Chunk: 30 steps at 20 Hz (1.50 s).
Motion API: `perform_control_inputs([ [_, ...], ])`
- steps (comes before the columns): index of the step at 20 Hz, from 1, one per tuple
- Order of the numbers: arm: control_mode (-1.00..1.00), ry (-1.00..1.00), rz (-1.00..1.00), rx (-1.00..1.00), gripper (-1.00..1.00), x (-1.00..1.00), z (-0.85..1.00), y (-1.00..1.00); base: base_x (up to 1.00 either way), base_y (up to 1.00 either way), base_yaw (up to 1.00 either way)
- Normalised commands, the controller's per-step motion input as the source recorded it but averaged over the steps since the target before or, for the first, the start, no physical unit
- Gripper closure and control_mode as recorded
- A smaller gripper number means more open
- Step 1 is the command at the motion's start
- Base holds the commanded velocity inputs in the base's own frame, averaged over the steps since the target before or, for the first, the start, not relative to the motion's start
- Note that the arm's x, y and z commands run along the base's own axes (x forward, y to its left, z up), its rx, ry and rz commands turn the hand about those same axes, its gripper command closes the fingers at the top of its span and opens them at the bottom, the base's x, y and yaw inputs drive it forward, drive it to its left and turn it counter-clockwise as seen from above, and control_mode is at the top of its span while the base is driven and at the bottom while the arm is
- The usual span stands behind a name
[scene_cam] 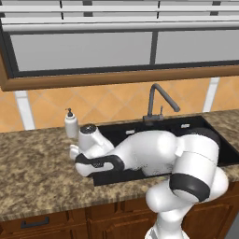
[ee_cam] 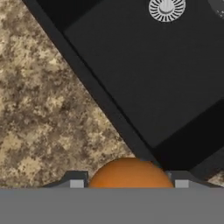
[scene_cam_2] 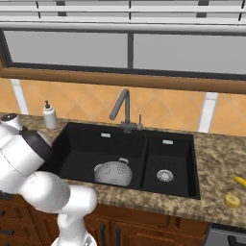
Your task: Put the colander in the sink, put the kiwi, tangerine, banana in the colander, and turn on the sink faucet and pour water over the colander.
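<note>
Closest to me, the white arm bends low over the front of the speckled stone surface (scene_cam: 37,177), its hand (ee_cam: 129,186) hanging just above the edge where stone meets the black sink (scene_cam_2: 81,139). The tangerine (ee_cam: 130,173) sits pinched between the two dark fingertips (ee_cam: 74,180), one pressed to each side of it, so the hand is closed on the fruit, which hangs over the sink's near rim. Below and beyond it the large basin drops away, with its silver drain (ee_cam: 166,8) showing further in. From the right side the colander (scene_cam_2: 113,173) rests in the large basin, close to the divider, and the smaller basin beside it has its own drain (scene_cam_2: 164,176). Off to the far right on the surface lie the banana (scene_cam_2: 239,181) and, just in front of it, a small yellowish round fruit (scene_cam_2: 232,201), both well apart from the sink. Behind the basins stands the sink faucet (scene_cam_2: 122,111), spout angled over the large basin, and a white soap dispenser (scene_cam_2: 49,115) stands at the back left corner, against the orange tiled wall
</note>
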Motion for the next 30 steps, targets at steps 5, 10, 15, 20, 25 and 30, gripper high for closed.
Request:
perform_control_inputs([
  [5, -1.0, 0.13, 0.04, -0.06, 1.0, 0.06, 0.34, -0.81, 0.0, 0.0, 0.0],
  [10, -1.0, 0.12, 0.12, -0.16, 1.0, 0.18, 0.14, -0.89, 0.0, 0.0, 0.0],
  [15, -1.0, 0.06, 0.14, -0.26, 1.0, 0.13, 0.0, -0.82, 0.0, 0.0, 0.0],
  [20, -1.0, 0.02, 0.07, -0.17, 1.0, 0.12, -0.03, -0.85, 0.0, 0.0, 0.0],
  [25, -1.0, 0.07, 0.05, -0.04, 1.0, 0.15, -0.02, -0.83, 0.0, 0.0, 0.0],
  [30, -1.0, -0.02, 0.08, 0.0, 1.0, -0.01, -0.1, -0.69, 0.0, 0.0, 0.0],
])
